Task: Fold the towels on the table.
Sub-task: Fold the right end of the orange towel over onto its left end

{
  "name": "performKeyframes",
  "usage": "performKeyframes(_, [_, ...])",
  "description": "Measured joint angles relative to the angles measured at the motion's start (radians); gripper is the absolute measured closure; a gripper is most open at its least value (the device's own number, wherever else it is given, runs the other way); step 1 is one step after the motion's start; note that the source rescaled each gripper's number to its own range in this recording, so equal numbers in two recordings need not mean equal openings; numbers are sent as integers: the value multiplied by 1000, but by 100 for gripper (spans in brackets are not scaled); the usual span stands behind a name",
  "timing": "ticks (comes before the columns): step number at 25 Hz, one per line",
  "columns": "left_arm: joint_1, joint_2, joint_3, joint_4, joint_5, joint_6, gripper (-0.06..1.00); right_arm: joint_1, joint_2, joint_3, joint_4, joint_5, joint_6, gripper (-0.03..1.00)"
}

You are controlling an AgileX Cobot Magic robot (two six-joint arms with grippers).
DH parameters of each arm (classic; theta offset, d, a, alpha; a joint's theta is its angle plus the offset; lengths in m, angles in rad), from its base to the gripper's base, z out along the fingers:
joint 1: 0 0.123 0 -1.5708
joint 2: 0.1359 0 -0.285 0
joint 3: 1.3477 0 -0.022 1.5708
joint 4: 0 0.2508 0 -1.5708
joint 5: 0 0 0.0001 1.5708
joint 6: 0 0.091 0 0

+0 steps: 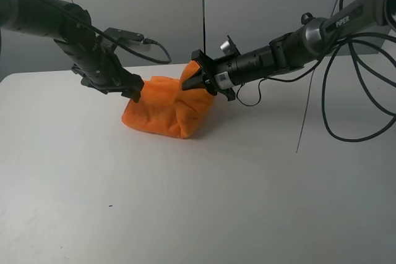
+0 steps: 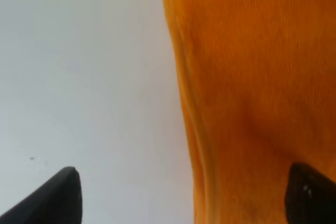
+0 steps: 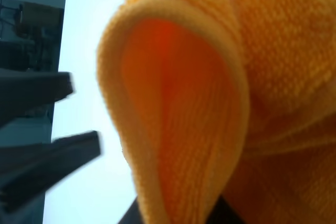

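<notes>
White bench is seen bearing the bunched orange towel. A raised fold is pinched by the fingers of the right gripper; the left gripper is spread wide at the towel's edge.

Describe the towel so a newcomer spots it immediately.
On the big white table, look just beyond the middle. The towel is the bunched, fuzzy heap there, its top corner pinched by the right gripper; it is the only orange thing in sight.

Background: plain pale grey wall panels behind matte white-grey desk; thin dark vertical seam divides panels. Light is even.
</notes>
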Motion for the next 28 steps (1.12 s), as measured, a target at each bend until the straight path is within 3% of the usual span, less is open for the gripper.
performKeyframes(15, [216, -34, 0, -18, 28, 0, -4, 4, 0, 0, -4, -2, -2, 92])
performKeyframes(24, [223, 43, 0, -51, 25, 21, -4, 4, 0, 0, -6, -2, -2, 92])
performKeyframes(28, [223, 87, 2, -81, -25, 27, -4, 4, 0, 0, -8, -2, -2, 92])
